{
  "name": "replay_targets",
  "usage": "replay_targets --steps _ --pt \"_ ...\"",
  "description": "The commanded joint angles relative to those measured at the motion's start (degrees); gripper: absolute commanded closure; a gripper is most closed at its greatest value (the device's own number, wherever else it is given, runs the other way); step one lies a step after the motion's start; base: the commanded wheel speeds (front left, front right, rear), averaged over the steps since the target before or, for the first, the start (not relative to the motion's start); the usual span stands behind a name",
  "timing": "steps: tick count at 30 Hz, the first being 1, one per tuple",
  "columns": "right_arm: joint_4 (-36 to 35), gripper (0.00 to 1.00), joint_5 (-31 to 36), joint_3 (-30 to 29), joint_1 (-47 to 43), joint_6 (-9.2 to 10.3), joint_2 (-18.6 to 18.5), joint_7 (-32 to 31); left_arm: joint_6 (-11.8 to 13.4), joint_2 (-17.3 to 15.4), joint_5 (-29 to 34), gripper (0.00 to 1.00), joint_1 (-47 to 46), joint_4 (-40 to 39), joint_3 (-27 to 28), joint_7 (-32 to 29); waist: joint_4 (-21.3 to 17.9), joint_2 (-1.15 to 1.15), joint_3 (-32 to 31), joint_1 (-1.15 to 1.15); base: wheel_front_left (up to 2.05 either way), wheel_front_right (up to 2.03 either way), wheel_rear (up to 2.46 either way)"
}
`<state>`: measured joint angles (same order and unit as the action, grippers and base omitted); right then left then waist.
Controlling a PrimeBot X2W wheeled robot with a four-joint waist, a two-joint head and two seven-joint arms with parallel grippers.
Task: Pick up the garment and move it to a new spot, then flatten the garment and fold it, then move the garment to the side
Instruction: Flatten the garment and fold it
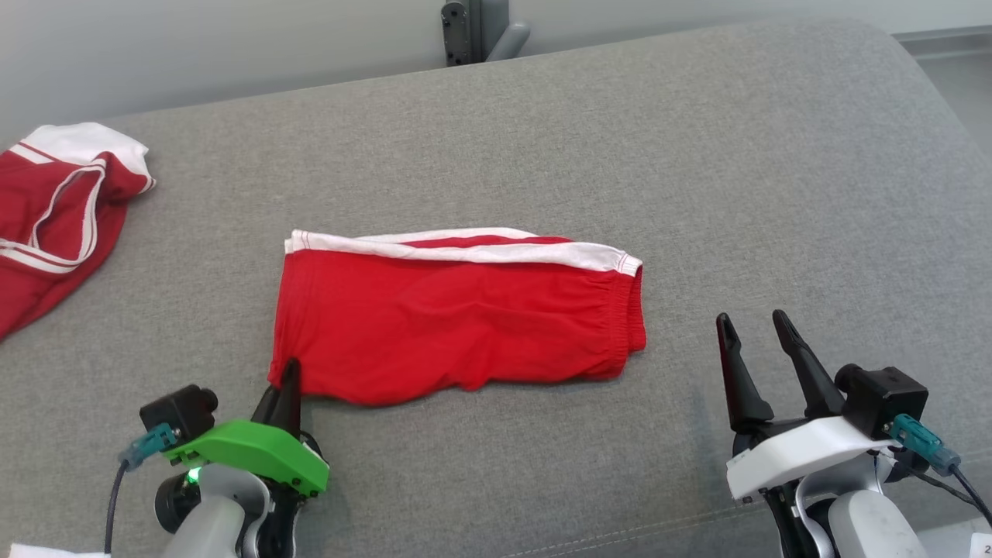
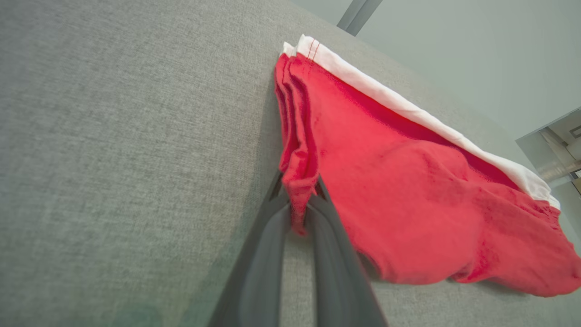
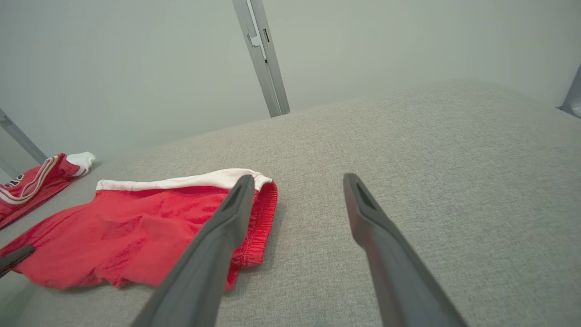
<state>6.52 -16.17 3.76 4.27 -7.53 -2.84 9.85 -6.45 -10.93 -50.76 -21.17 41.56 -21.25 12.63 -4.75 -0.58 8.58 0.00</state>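
Pinching the red shorts' (image 1: 457,318) corner, left gripper (image 1: 290,380) closed.

The bench (image 1: 697,155) wears grey woven cloth, matt and faintly coarse. The garment (image 1: 457,325) is soft red cloth, matt and lightly creased, with a white cloth band and a puckered elastic waist. The other garment (image 1: 54,225) is similar cloth. The left pincer (image 1: 291,370) has a smooth green plastic shell, the right pincer (image 1: 756,322) a white one; their fingers (image 3: 213,254) look matt dark plastic.
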Motion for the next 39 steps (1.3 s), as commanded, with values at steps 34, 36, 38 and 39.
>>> replay_targets --steps 34,36,38,39 --pt "0.0 0.0 1.4 -2.1 -2.1 0.08 -0.1 -4.8 8.8 0.1 17.1 0.0 12.6 -21.4 4.8 2.5 7.2 0.58 -4.6 0.0 0.0 0.0 0.0" --pt "0.3 0.0 1.1 -2.2 -2.2 0.08 -0.1 -4.7 8.9 0.2 18.3 0.0 13.1 -22.5 5.1 2.5 7.6 0.58 -4.7 0.0 0.0 0.0 0.0" --pt "1.2 0.0 0.3 -2.2 -2.3 0.08 -0.1 -4.7 8.9 0.6 20.3 0.0 14.2 -24.6 5.6 2.5 8.3 0.58 -4.9 0.0 0.0 0.0 0.0" --pt "2.0 0.0 -0.2 -2.3 -2.2 0.08 -0.1 -4.6 8.9 0.9 21.2 0.0 14.7 -25.4 5.8 2.5 8.7 0.58 -5.0 0.0 0.0 0.0 0.0"
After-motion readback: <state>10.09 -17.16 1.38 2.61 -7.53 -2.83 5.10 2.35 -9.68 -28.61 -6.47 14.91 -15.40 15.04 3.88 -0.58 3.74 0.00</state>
